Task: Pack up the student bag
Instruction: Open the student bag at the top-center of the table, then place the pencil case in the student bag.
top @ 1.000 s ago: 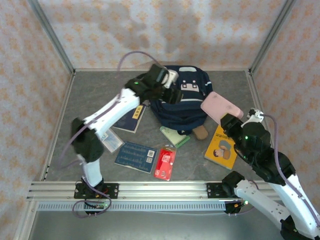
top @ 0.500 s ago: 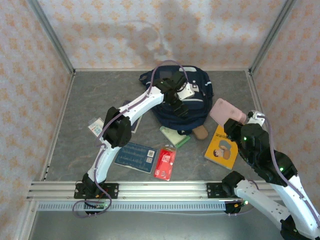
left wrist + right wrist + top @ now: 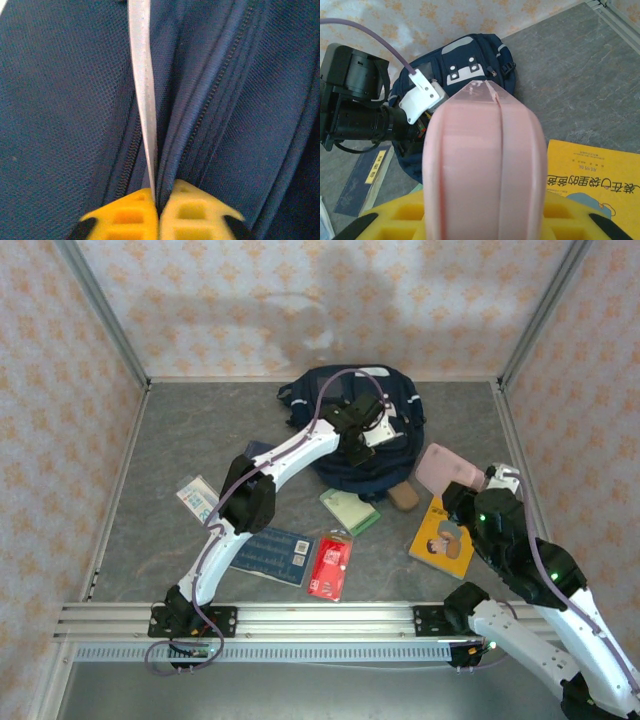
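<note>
1. At far left a small card (image 3: 195, 495) is lying on the grey table (image 3: 170, 440), and a dark blue book (image 3: 355, 190) is lying partly hidden beneath the left arm
2. The left gripper (image 3: 159, 207) is pressing its yellow jaws together on the white trim (image 3: 142, 75) of the student bag (image 3: 400, 390), which is lying at the table's back centre; the wrist view is cutting the fingers off
3. The right gripper (image 3: 485, 220) is clamping a pink case (image 3: 485, 150), which is hiding its fingertips and part of the yellow book (image 3: 600, 175)
</note>
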`<action>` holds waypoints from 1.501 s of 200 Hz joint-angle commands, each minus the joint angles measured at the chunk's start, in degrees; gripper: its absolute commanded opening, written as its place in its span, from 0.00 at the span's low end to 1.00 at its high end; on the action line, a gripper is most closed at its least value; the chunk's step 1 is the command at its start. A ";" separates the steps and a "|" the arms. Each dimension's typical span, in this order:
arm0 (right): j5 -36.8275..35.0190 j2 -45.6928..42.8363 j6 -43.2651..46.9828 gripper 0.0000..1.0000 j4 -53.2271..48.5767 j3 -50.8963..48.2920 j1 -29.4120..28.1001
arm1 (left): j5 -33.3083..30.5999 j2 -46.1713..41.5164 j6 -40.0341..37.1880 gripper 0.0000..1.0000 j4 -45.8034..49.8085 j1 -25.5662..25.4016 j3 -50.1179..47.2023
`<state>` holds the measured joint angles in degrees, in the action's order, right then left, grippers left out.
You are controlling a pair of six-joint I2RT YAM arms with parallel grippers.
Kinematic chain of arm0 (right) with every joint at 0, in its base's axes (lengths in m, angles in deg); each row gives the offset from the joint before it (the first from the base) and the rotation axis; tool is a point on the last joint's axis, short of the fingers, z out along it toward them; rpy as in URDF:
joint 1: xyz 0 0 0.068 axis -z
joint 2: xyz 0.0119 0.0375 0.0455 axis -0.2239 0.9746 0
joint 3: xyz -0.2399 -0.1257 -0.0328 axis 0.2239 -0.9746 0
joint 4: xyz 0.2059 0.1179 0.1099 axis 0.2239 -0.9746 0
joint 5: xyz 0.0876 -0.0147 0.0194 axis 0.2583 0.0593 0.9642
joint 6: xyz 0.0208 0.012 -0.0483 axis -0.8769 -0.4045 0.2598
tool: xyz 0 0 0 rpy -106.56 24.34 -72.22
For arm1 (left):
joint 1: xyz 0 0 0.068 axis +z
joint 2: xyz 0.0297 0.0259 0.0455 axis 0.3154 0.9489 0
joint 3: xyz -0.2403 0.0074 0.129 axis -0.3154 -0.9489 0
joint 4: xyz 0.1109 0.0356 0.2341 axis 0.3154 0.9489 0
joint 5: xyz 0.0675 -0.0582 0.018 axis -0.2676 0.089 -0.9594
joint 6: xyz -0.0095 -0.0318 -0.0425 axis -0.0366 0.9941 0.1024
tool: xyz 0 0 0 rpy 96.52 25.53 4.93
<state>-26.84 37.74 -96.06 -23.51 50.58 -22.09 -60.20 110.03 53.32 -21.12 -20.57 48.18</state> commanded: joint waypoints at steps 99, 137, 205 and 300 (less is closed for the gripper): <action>4.54 3.60 -0.06 0.28 11.29 -0.72 0.20 | 1.37 -14.92 13.08 0.00 -11.34 7.39 4.88; 11.62 10.15 -4.85 0.28 22.20 -2.21 0.19 | 4.15 -16.58 13.78 0.00 -11.97 9.28 4.97; 15.70 24.82 -18.25 0.27 47.99 -6.97 1.60 | 10.14 -17.99 17.89 0.00 -15.09 10.76 4.97; 20.51 60.96 -43.32 0.27 85.07 -4.02 7.25 | 14.87 -18.19 22.62 0.00 -19.89 11.20 5.26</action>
<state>-6.86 91.18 -132.43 46.72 41.09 -14.81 -48.40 96.99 73.27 -31.00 -9.95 50.41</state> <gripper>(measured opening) 0.319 0.042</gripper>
